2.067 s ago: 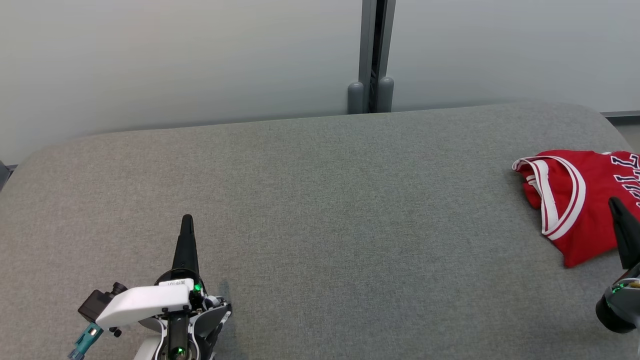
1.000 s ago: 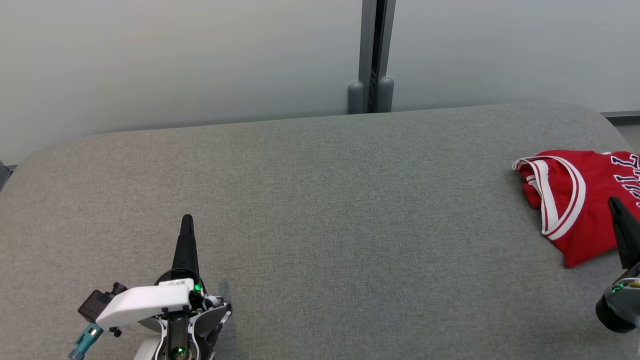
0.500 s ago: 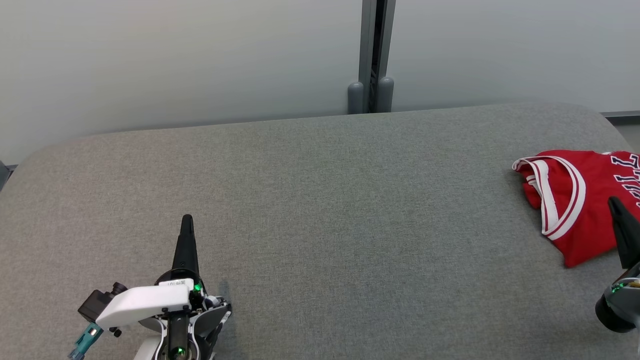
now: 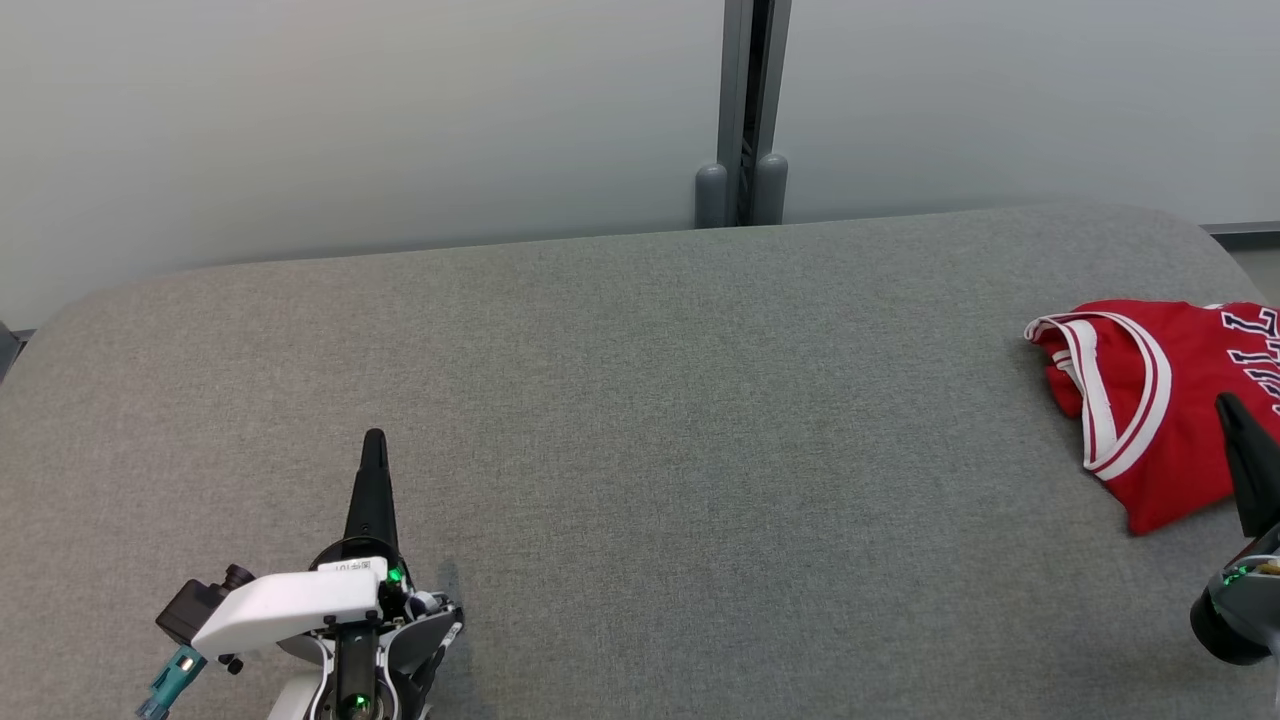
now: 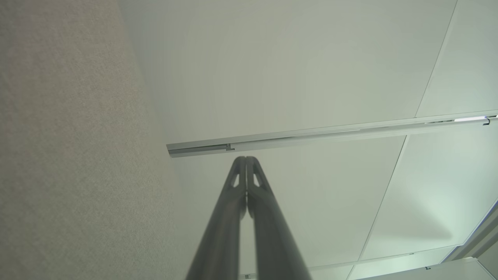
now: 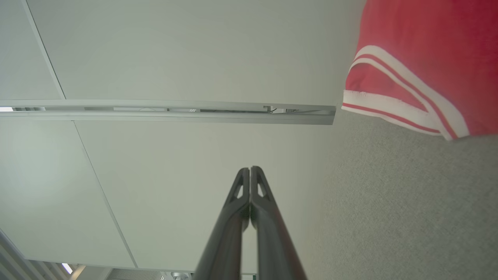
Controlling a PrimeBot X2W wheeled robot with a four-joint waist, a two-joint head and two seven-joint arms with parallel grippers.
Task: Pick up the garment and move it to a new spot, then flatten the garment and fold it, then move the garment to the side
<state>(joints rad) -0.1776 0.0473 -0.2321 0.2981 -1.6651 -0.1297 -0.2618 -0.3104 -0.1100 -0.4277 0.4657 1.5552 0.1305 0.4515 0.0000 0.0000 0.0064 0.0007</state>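
The red sleeveless jersey with white trim [image 4: 1150, 440] lies, seemingly folded, on the grey fabric surface [image 4: 700, 450] just ahead of the closed, empty right pincer [image 4: 1228, 408] (the left pincer [image 4: 374, 442], also closed, is well apart). The move aside seems done; next, only a clean retreat is needed.

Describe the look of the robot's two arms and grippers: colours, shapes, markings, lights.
The left gripper has long, dark, tapering fingers with a small cut-out near each tip, on a round black collar. Behind it sit a white cover, a small label, green lights and a teal connector. The right gripper has the same dark fingers on a grey-black wrist with a green light.
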